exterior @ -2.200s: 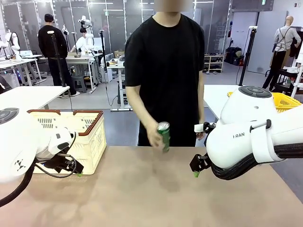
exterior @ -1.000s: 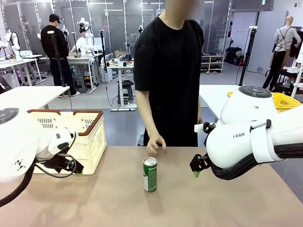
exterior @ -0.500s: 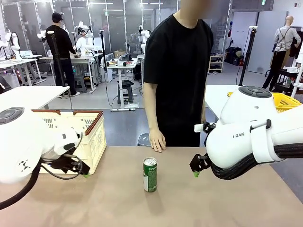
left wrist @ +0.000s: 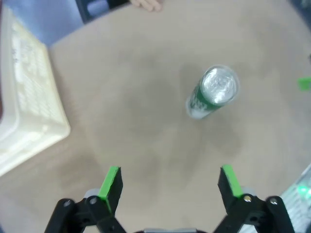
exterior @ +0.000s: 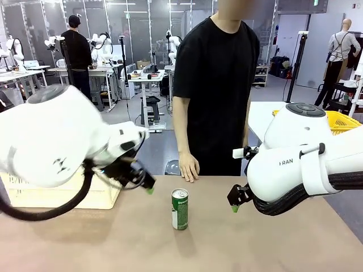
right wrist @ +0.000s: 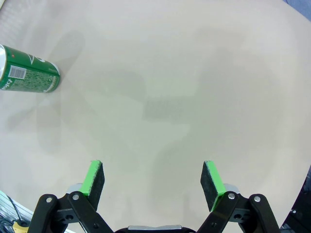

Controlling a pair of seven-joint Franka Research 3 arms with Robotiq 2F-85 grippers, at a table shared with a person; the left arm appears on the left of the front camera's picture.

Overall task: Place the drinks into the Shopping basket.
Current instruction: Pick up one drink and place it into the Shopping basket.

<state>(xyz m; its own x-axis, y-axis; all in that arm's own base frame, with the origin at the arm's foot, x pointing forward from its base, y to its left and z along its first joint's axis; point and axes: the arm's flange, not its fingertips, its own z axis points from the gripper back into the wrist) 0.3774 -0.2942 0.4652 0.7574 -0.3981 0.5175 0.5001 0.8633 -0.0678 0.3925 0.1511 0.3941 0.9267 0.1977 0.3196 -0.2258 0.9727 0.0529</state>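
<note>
Green can [exterior: 180,209] upright mid-counter [exterior: 113,243]. Left fingers [exterior: 147,188] at can's 10 o'clock, spread wide, empty. Right fingers [exterior: 235,208] at 3 o'clock, spread wide, empty.

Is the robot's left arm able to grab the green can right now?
Probably yes. The left gripper hangs open near the upright green can, with only bare table between them. The person's hand rests at the far edge, apart from the can.
</note>
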